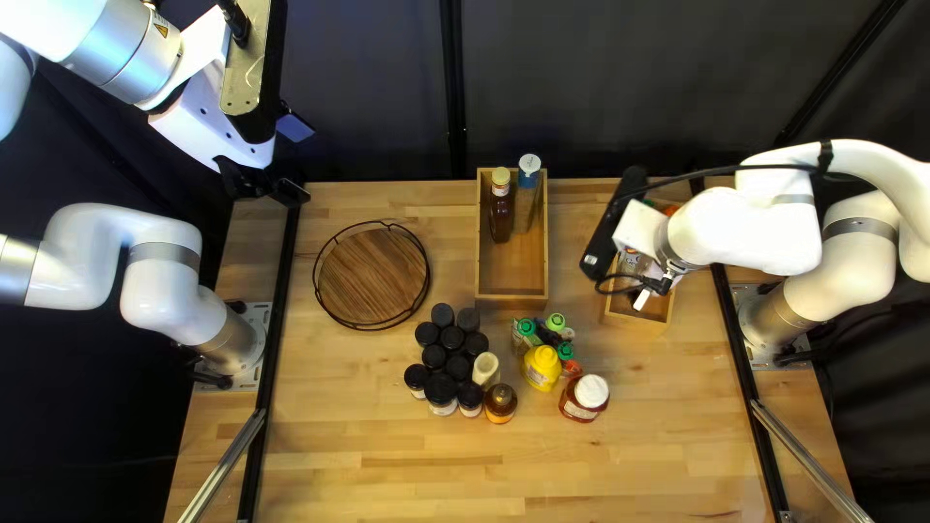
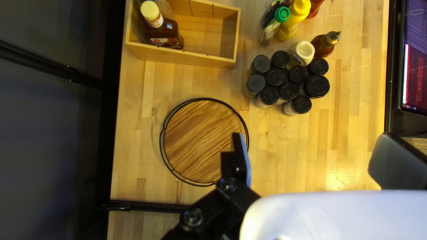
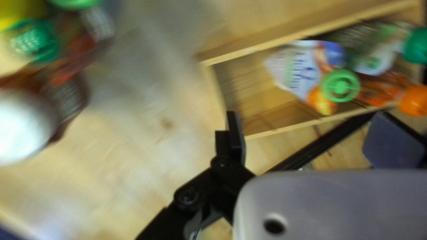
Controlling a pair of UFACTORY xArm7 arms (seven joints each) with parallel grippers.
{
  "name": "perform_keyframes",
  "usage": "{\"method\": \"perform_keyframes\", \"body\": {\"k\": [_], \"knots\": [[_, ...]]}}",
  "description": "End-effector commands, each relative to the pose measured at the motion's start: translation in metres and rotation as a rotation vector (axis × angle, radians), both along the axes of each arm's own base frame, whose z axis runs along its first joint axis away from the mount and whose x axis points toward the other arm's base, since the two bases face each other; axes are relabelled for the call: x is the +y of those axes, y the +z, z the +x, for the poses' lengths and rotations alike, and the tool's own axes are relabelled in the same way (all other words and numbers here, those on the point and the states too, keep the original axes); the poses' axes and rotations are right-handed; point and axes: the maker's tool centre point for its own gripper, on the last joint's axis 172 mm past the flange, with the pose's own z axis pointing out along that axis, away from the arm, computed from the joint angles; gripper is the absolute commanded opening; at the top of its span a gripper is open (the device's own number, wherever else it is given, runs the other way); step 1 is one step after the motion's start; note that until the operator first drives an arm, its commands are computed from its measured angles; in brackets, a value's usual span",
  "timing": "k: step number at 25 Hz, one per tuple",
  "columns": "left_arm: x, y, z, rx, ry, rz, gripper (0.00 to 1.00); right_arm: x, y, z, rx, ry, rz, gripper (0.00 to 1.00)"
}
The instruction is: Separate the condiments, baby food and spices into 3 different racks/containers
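My left gripper is raised beyond the round wooden rack; in its wrist view the gripper is open and holds nothing. My right gripper is over the right wooden box; its wrist view shows the gripper open, with pouches in the box ahead. The middle box holds a brown sauce bottle and a blue-capped bottle. Black-lidded spice jars cluster mid-table, beside a yellow bottle, green-capped items and a white-lidded jar.
A cream bottle and a small amber bottle stand against the jar cluster. Black rails run along the table's sides. A screen shows past the near edge in the left wrist view.
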Motion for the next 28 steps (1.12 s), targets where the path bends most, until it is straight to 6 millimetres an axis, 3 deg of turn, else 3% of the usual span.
{"method": "perform_keyframes", "body": {"k": [1,6,12,28], "knots": [[0.000,0.000,0.000,0.000,0.000,0.000,1.00,0.066,0.002,0.027,0.020,0.082,0.023,1.00],[0.000,0.000,0.000,0.000,0.000,0.000,1.00,0.106,-0.007,0.037,-0.019,0.097,-0.007,1.00],[0.000,0.000,0.000,0.000,0.000,0.000,1.00,0.128,-0.028,0.048,-0.067,0.070,-0.059,1.00],[0.000,0.000,0.000,0.000,0.000,0.000,1.00,0.128,-0.079,0.059,-0.075,0.051,-0.074,1.00]]}}
